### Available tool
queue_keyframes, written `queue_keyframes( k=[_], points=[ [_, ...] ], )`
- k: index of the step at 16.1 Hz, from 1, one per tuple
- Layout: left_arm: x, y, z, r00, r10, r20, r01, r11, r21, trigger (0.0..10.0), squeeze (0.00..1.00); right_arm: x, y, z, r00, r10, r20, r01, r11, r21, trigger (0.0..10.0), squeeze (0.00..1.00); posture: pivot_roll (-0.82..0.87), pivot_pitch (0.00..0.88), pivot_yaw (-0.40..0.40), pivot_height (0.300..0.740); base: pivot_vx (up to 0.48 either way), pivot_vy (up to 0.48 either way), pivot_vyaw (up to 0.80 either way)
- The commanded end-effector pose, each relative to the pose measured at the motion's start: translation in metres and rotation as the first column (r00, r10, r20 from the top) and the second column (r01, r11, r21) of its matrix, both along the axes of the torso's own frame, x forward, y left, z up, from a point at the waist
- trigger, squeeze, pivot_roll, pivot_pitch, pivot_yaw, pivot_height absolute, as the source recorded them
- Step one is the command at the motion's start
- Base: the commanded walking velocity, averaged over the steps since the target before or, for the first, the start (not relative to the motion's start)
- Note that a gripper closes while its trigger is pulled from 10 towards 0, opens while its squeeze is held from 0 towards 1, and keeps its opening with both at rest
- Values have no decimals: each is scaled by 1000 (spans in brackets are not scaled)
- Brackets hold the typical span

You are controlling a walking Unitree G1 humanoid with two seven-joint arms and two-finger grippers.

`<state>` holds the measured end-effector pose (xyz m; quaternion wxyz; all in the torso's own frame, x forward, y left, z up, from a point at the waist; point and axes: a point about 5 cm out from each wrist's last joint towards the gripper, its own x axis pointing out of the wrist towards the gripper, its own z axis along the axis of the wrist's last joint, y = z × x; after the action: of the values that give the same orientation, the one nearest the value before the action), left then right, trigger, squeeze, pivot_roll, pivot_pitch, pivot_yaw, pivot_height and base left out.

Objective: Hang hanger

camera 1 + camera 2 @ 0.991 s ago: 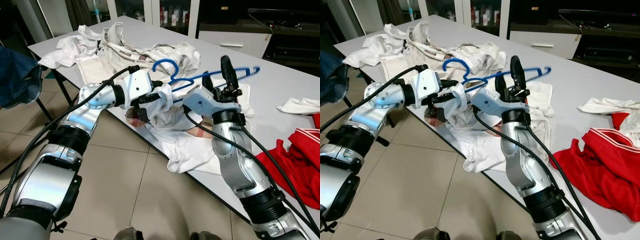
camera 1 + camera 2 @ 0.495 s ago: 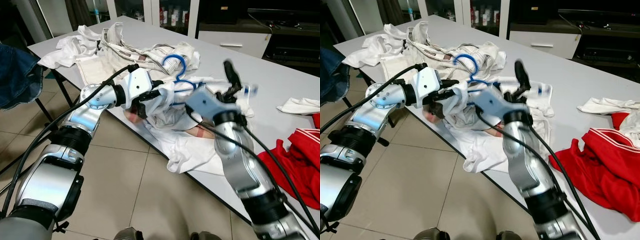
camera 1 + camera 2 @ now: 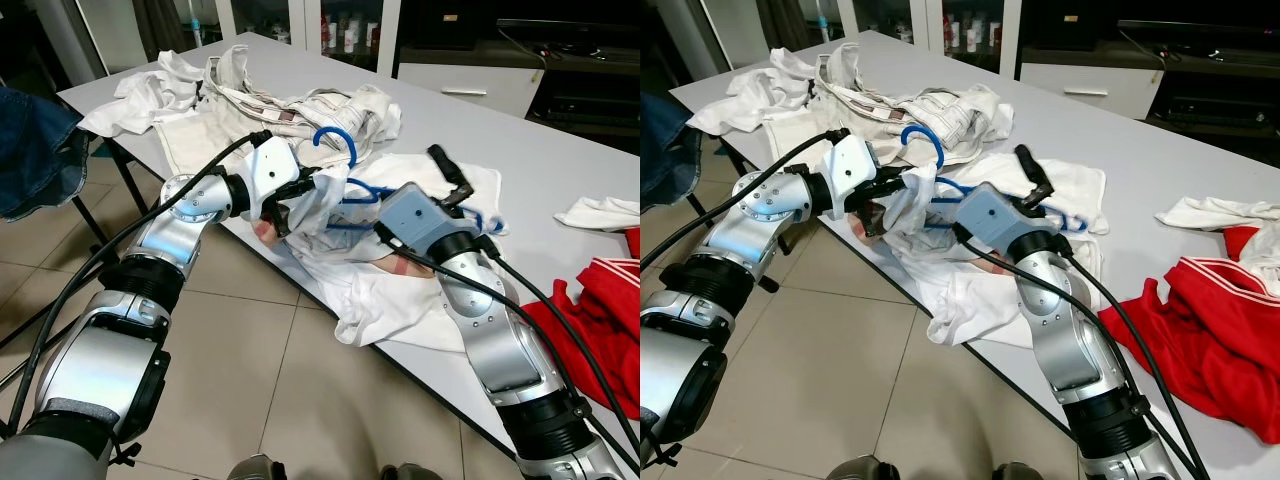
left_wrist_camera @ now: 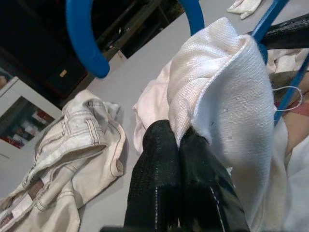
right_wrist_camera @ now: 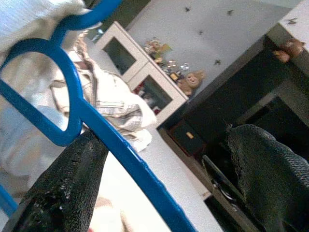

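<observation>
Left gripper (image 4: 181,145) has both fingers pressed together, pinching a fold of the white shirt (image 3: 330,205) at the collar end, held just above the table (image 3: 560,160). The blue hanger (image 3: 345,165) sits right past those fingertips: its hook stands up above the bunched cloth, and one arm of it runs above the fabric toward the right gripper (image 3: 452,182).

Right gripper is spread wide; in the right wrist view the hanger bar crosses against one finger (image 5: 63,186), the other finger is well apart from it. So it supports the bar, no clamp that I can see.

Step looks like threading the hanger into the shirt. To do it well:
- keep the left pinch firm, collar opening held taut toward the hook
- close the right fingers on the bar before pushing, else it may slide off
- push the bar along the shoulder seam, not into the loose cloth bunched beside the left fingertips
- hook stays outside the collar
</observation>
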<state>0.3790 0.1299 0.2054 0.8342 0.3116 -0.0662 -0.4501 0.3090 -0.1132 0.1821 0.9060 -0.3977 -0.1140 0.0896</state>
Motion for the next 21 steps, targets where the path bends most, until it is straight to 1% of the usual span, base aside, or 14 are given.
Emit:
queue_keyframes(
  k=[1,2,3,4,5,6,7,8,9,10,11,14,17,21],
  points=[
    [0,4,-2,1000,16,-4,-16,1000,13,6745,0,1,2,-2,999,26,-22,-26,1000,-7,10000,451,-30,0,54,723,0,0,0],
    [0,4,-2,1000,19,-1,-19,1000,15,8118,0,1,3,-3,999,32,-25,-32,999,-18,10000,451,-27,0,54,723,0,0,0],
    [1,7,-1,999,34,12,-35,999,17,9843,0,0,4,-5,997,59,-42,-60,998,-36,10000,455,-25,0,55,723,0,0,0],
    [2,8,4,997,47,56,-48,999,18,10000,0,-1,4,-8,995,78,-62,-80,996,-41,5569,447,-25,0,55,723,0,0,0],
    [2,8,7,995,46,86,-48,999,21,10000,0,-1,4,-8,994,82,-69,-85,996,-38,4627,443,-24,0,57,723,0,0,0],
    [3,6,14,988,53,145,-56,998,18,10000,0,-1,3,-10,993,75,-86,-78,997,-26,2510,443,-25,0,58,723,0,0,0],
    [4,5,15,987,54,154,-57,998,16,10000,0,-1,3,-10,993,74,-90,-77,997,-23,2510,443,-25,0,58,723,0,0,0],
    [4,4,18,984,55,167,-58,998,13,10000,0,-1,2,-12,991,72,-110,-75,997,-20,3059,447,-27,0,59,723,0,0,0],
    [4,4,18,984,53,173,-57,998,17,10000,0,-1,1,-14,989,73,-128,-76,997,-16,1961,443,-30,0,59,723,0,0,0],
    [4,4,18,982,51,180,-56,998,21,10000,0,-1,1,-17,986,75,-149,-78,997,-12,1569,447,-31,0,60,723,0,0,0],
    [4,4,18,982,54,182,-58,998,20,10000,0,-2,0,-21,981,81,-177,-83,997,-5,0,443,-30,0,60,723,0,0,0],
    [4,5,17,976,53,210,-65,997,50,10000,0,-4,1,-26,970,93,-223,-88,996,30,0,435,-27,0,62,723,0,0,0],
    [4,7,24,955,50,294,-86,990,110,10000,0,-1,-3,-26,966,57,-253,-32,994,102,0,408,-24,0,64,723,0,0,0],
    [4,9,21,955,29,297,-81,983,165,10000,0,2,-11,-27,960,16,-280,29,988,154,0,404,-24,0,65,723,0,0,0]
  ],
)
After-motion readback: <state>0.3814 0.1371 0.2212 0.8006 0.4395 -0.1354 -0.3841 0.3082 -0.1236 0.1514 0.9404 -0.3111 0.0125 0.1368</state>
